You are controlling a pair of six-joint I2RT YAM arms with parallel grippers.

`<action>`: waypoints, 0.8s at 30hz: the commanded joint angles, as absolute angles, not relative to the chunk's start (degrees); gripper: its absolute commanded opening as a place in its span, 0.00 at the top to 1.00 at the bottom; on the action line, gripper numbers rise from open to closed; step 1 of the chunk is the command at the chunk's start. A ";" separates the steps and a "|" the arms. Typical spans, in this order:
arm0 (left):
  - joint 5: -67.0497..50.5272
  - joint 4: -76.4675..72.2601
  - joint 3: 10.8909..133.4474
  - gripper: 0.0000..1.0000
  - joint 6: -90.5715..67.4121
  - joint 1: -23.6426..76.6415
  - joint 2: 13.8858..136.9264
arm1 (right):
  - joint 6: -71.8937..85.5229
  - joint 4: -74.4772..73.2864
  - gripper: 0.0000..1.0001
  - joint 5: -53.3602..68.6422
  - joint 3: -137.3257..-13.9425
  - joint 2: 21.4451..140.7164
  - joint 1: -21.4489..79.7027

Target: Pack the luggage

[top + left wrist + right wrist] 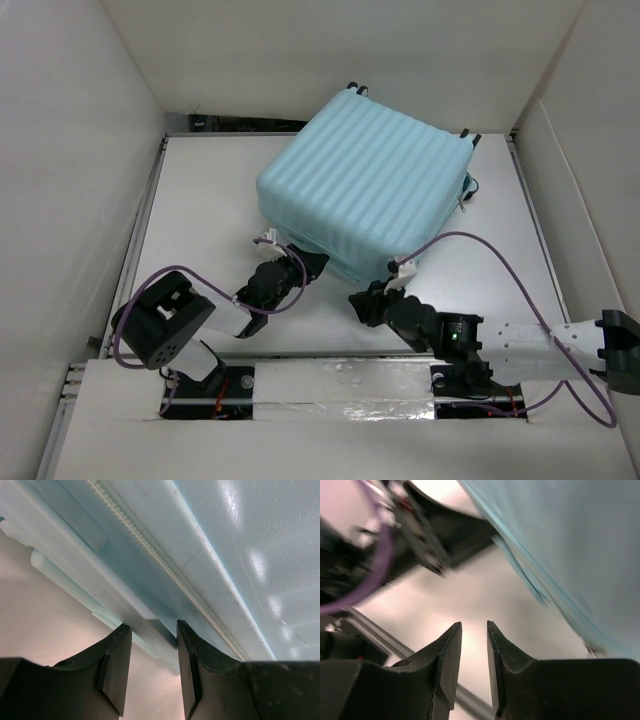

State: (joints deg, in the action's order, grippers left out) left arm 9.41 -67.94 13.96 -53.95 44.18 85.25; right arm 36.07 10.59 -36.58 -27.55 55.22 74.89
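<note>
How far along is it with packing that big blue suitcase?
The pale aqua-blue hard-shell suitcase already lies closed, halves together. In hand: the left tool pinches a ridge on its near side, beside the white zip; the right tool hangs open nearby, gripping nothing. Left: possibly zipping, though I can't tell whether that's done.
</note>
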 commanded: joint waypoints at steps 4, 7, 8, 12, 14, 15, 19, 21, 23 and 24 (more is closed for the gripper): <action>2.38 -76.99 15.91 1.00 -47.46 45.44 82.09 | 54.57 -4.38 0.68 -44.55 -23.73 52.56 76.20; 1.50 -77.96 15.91 1.00 -48.16 45.44 82.79 | 56.60 -7.55 0.66 -46.49 -24.78 52.99 76.20; 1.32 -78.48 15.91 1.00 -48.43 45.44 83.32 | 56.78 -8.17 0.66 -47.10 -25.05 53.26 76.20; 1.14 -79.63 15.91 1.00 -48.60 45.97 84.37 | 58.79 -12.55 0.66 -48.78 -26.45 54.84 76.81; 1.23 -79.98 15.73 1.00 -48.95 45.97 84.90 | 60.89 -14.40 0.67 -49.74 -27.15 54.41 77.43; 1.23 -80.15 15.56 1.00 -49.30 45.97 84.99 | 61.95 -16.68 0.67 -50.36 -27.16 54.06 78.30; 0.79 -81.12 15.91 1.00 -49.39 45.97 85.52 | 64.69 -19.60 0.58 -52.38 -26.54 52.21 78.84; 0.53 -81.56 15.91 1.00 -49.39 45.97 85.61 | 62.59 -19.43 0.57 -53.79 -27.24 51.16 78.84; 0.70 -81.56 15.91 1.00 -49.13 45.97 85.00 | 53.07 -16.45 0.59 -53.79 -28.29 48.97 78.84; 0.70 -80.87 15.91 1.00 -48.87 45.97 84.56 | 50.65 -15.83 0.65 -53.44 -30.74 48.09 78.84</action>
